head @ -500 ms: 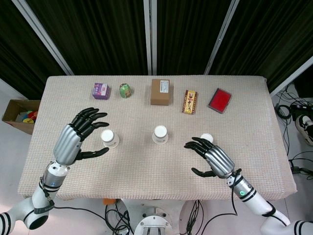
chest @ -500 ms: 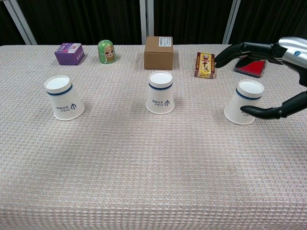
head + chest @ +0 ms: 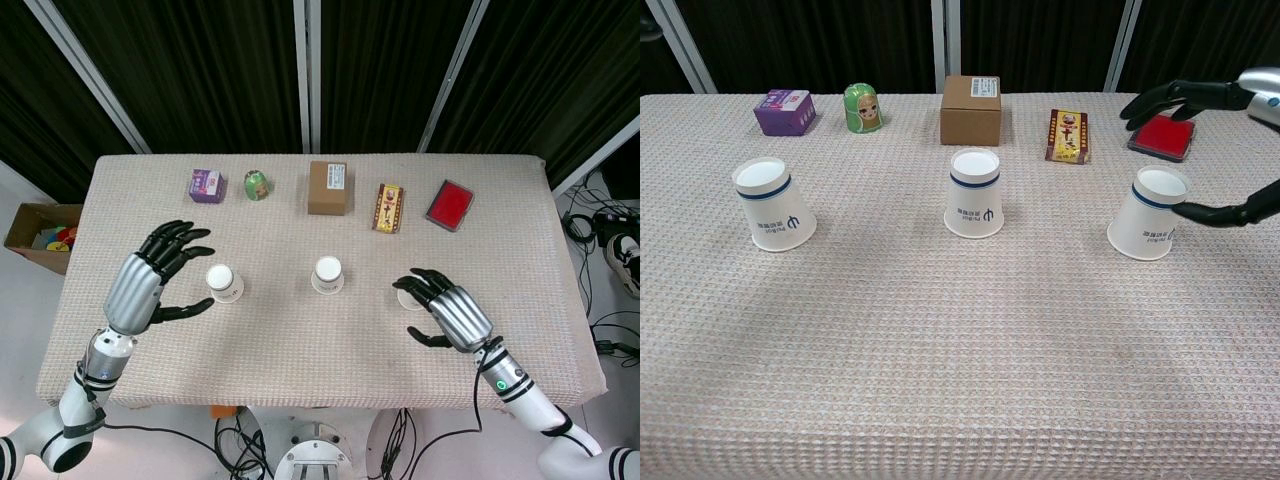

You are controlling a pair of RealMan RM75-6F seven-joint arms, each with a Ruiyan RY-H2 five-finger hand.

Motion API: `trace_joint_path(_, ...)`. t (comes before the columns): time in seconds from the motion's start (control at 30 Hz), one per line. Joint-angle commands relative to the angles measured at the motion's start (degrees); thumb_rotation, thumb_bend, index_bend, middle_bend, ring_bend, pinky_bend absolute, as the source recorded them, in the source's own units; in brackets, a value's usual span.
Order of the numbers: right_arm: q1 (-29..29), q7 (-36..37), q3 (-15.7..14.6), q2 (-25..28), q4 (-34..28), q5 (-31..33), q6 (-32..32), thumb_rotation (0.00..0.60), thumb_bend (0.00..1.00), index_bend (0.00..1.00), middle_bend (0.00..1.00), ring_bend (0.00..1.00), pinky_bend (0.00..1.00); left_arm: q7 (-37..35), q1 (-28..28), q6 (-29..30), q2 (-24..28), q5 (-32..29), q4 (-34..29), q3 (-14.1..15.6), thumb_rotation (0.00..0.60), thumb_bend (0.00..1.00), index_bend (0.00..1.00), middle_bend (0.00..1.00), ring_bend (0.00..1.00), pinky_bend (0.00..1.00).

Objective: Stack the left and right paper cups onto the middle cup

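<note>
From overhead our right hand (image 3: 452, 312), fingers apart, half hides the right cup (image 3: 1148, 213). All cups stand upside down; left hand (image 3: 150, 277) apart too.

My counter (image 3: 300, 350) carries a beige woven cloth. Black curtains (image 3: 200, 70) hang behind it. A cardboard box (image 3: 30, 232) and cables (image 3: 600, 225) occupy the pale floor.

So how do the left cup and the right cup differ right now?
The left cup stands free, with the left hand open beside it and apart from it. The right cup has the right hand spread around it, thumb at its side; whether it touches is unclear. The right cup stands flat on the table. Both are white, upside down, blue-banded.
</note>
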Motion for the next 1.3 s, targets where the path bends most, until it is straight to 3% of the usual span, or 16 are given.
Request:
trace_joint_path(0.03,-1.0,-5.0,2.0,5.1,-2.0,7.3,-2.6,0.600,0.22,0.17,0.22,0.10,0.20,3.1,1.6,-2.0,1.2,-3.1,0.0,1.9,0.600,0.00,0.30,0.20,0.13,0.16)
trace_joint_path(0.3,0.6,-10.5,2.1,6.8,-0.8,15.2,-10.2,0.600,0.22,0.15,0.19,0.09,0.13,5.8,5.8,-2.8,1.3,-8.7,0.3,5.4,0.600,0.00,0.30,0.20,0.13,0.16)
trace_joint_path(0.7,4.5,-13.1,3.3,2.0,2.1,17.9,-14.9,0.600,0.23,0.16,0.21,0.09,0.13,4.9,8.0,-1.1,-0.8,-10.4,3.8,5.6,0.600,0.00,0.29,0.19,0.13,0.16)
trace_joint_path(0.87,5.8,-15.4,3.3,0.2,2.8,18.9,-16.6,0.600,0.29,0.23,0.25,0.09,0.13,4.2,8.1,-0.6,-1.2,-10.3,4.6,5.2,0.600,0.00,0.29,0.19,0.13,0.16)
trace_joint_path(1.1,5.8,-14.1,4.0,-1.4,3.0,16.8,-13.1,0.600,0.42,0.44,0.38,0.18,0.17,3.5,8.4,-0.5,-1.2,-10.3,5.2,5.2,0.600,0.00,0.29,0.19,0.13,0.16)
trace_joint_path(1.3,7.1,-9.0,7.1,2.8,-2.6,13.8,-10.5,0.600,0.41,0.45,0.39,0.19,0.18,3.1,8.8,-0.3,-1.0,-10.5,5.2,5.2,0.600,0.00,0.29,0.19,0.13,0.16)
